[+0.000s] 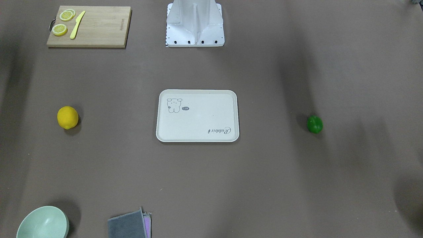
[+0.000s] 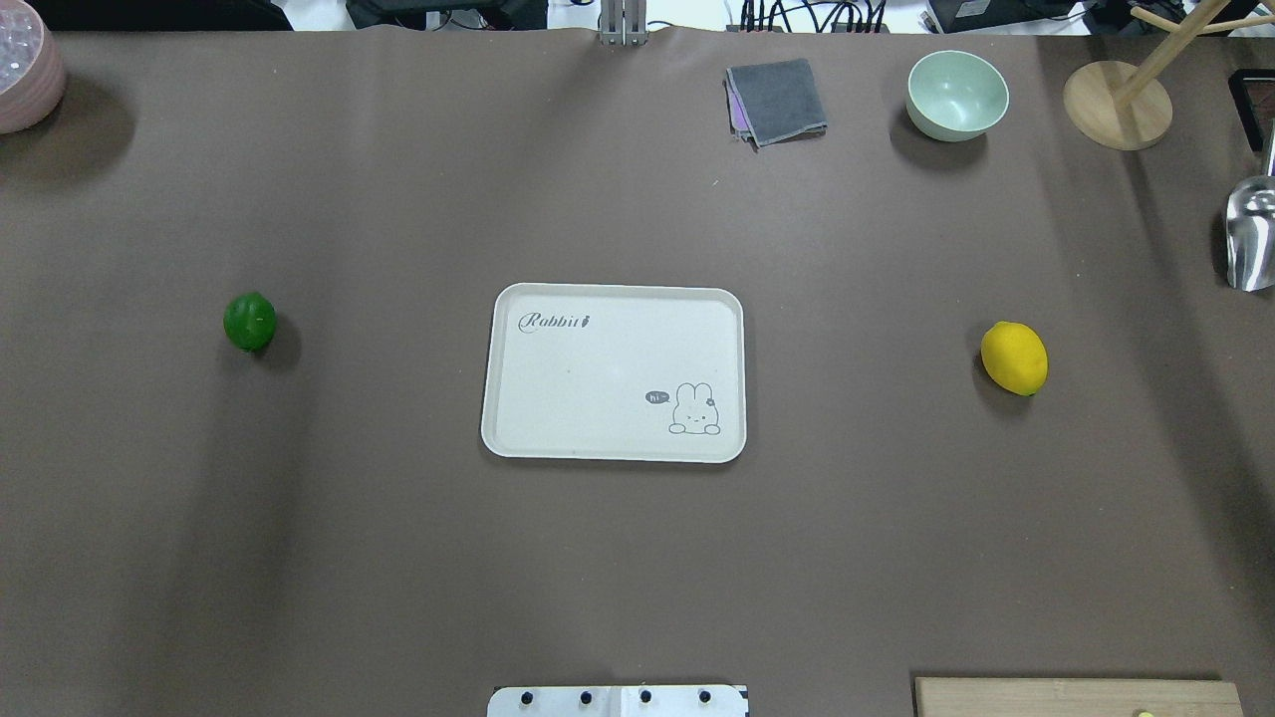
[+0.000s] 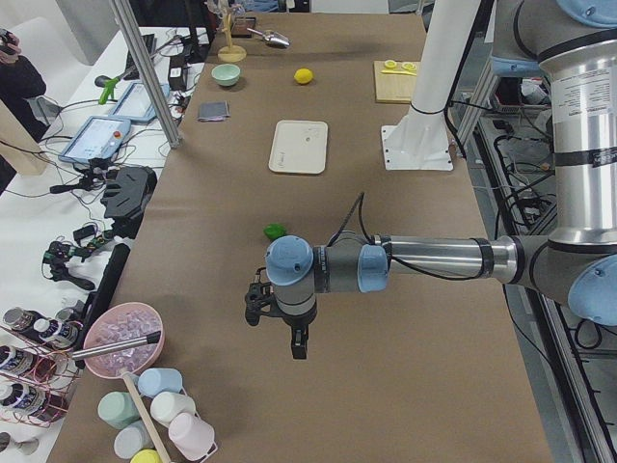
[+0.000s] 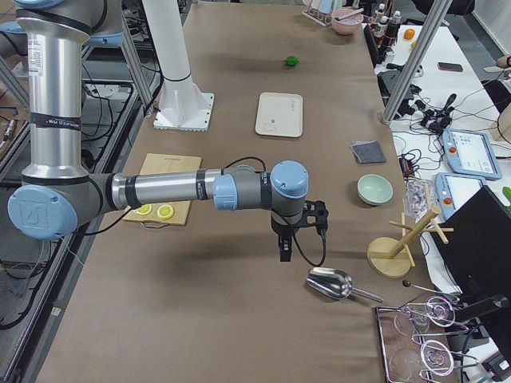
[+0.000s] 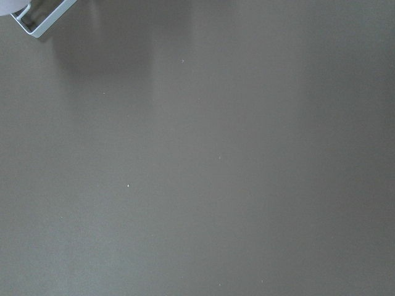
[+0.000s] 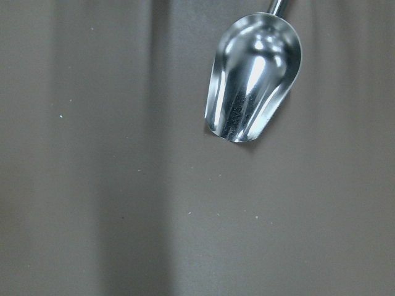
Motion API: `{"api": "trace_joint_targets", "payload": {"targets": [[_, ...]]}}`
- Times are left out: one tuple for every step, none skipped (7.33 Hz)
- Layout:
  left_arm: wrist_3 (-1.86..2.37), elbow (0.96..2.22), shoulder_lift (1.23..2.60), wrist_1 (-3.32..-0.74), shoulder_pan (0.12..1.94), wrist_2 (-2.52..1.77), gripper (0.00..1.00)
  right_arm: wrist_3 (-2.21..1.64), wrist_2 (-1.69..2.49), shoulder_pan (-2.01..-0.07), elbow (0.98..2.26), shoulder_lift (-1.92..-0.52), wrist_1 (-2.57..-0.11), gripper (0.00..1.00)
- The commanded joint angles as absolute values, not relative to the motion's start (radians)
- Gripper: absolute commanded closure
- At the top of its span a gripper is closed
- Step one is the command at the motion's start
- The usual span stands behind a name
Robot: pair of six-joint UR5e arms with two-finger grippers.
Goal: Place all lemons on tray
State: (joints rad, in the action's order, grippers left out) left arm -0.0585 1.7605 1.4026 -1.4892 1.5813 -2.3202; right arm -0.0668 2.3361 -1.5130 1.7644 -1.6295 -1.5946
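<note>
— Left tool (image 3: pixel 294 340) hangs over bare surface (image 2: pixel 637 578); spread or pressed together, I cannot tell. Same goes for the right tool (image 4: pixel 285 249), near the scoop (image 4: pixel 327 283).
— And the fruit?
— Green lemon (image 2: pixel 249 321) lies between the left tool and the tray (image 2: pixel 598 358). Yellow lemon (image 2: pixel 1014 358), lying slantwise, is on the right tool's side. Both have open room around them.

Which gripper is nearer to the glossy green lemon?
Left. The left gripper hangs over the brown table end where the glossy green lemon lies; the right gripper is at the opposite end, near the shiny metal scoop.
</note>
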Motion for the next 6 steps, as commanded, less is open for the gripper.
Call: {"api": "trace_joint_targets", "payload": {"targets": [[-0.052, 1.801, 1.411, -1.485, 1.547, -2.321, 0.03, -0.148, 2.373, -1.406, 1.775, -1.591, -1.588, 0.02], [0.003, 1.818, 1.423, -1.485, 1.507, -2.329, 0.03, -0.208, 2.397, -1.357, 1.778, -1.576, -1.586, 0.02], [0.090, 1.853, 1.439, -1.485, 1.447, -2.330, 0.03, -0.289, 2.399, -1.320, 1.779, -1.537, -1.585, 0.02], [0.157, 1.871, 1.462, -1.485, 1.396, -2.329, 0.03, -0.351, 2.398, -1.280, 1.779, -1.501, -1.585, 0.02], [0.248, 1.876, 1.504, -1.483, 1.347, -2.329, 0.03, -0.409, 2.396, -1.240, 1.779, -1.476, -1.585, 0.02], [0.318, 1.902, 1.532, -1.477, 1.298, -2.329, 0.03, -0.452, 2.392, -1.200, 1.778, -1.457, -1.583, 0.02]]}}
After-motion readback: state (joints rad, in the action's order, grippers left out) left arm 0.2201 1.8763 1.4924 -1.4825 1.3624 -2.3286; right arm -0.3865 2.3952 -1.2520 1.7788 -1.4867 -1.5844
